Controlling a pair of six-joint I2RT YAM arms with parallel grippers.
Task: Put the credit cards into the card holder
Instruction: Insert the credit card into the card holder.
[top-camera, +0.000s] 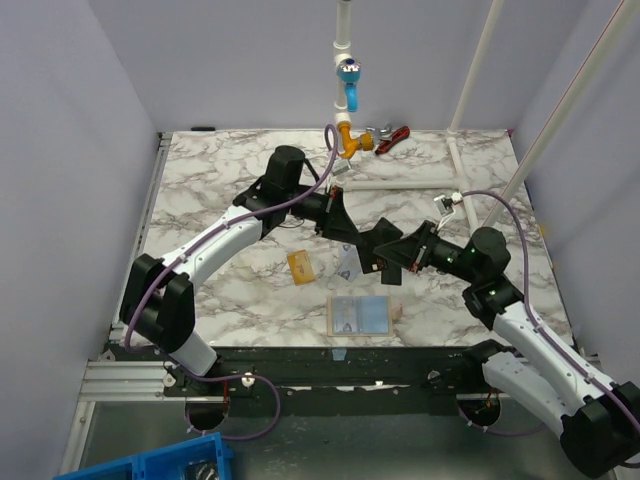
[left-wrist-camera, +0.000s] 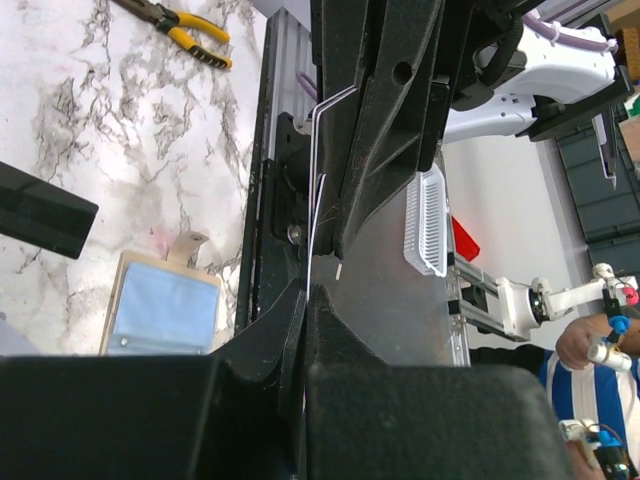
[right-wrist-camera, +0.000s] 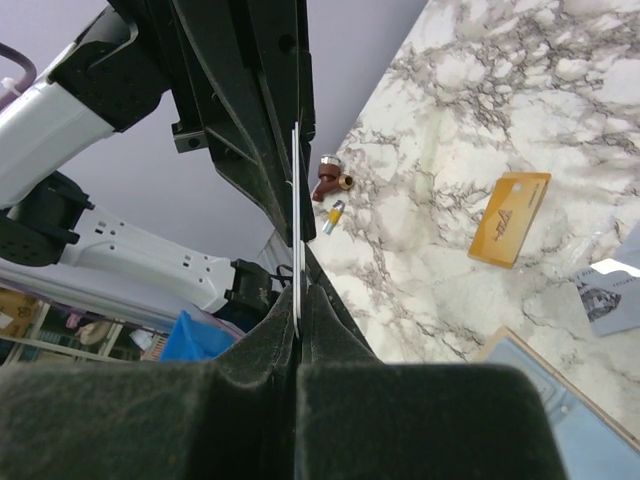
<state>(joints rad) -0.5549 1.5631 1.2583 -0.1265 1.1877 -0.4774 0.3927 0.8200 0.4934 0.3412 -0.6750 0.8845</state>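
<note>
Ok so both pincers are clamping the same card right now. The left gripper (top-camera: 372, 243) and the right gripper (top-camera: 398, 250) are meeting nose to nose in the air, just past the far edge of the card holder (top-camera: 360, 315). The black card (top-camera: 385, 240) is sitting between them.

In the left wrist view, the left gripper (left-wrist-camera: 305, 290) is showing its jaws nearly closed, with only the card's thickness between them. The card (left-wrist-camera: 314, 190) is showing up as a thin pale line running up into the other arm's fingers. It's the same deal from the right wrist: the right gripper (right-wrist-camera: 298, 300) is squeezing down on that sliver (right-wrist-camera: 297, 200), and the left arm's fingers are pinching it from the top. Both wrist cams are only getting the card edge-on, so the dark face is only showing from above.

The card holder is lying open and flat on the marble tabletop (top-camera: 220, 180), light-blue inside facing up. Its snap tab (top-camera: 395, 312) is sticking out on the right side.

The gold card (top-camera: 300, 266) is lying flat on the table beyond the holder's far-left corner, apart from it. The pale patterned card (top-camera: 348, 262) is resting closer, near the holder's far edge and just left of the grippers. Neither one is touching the holder.
</note>
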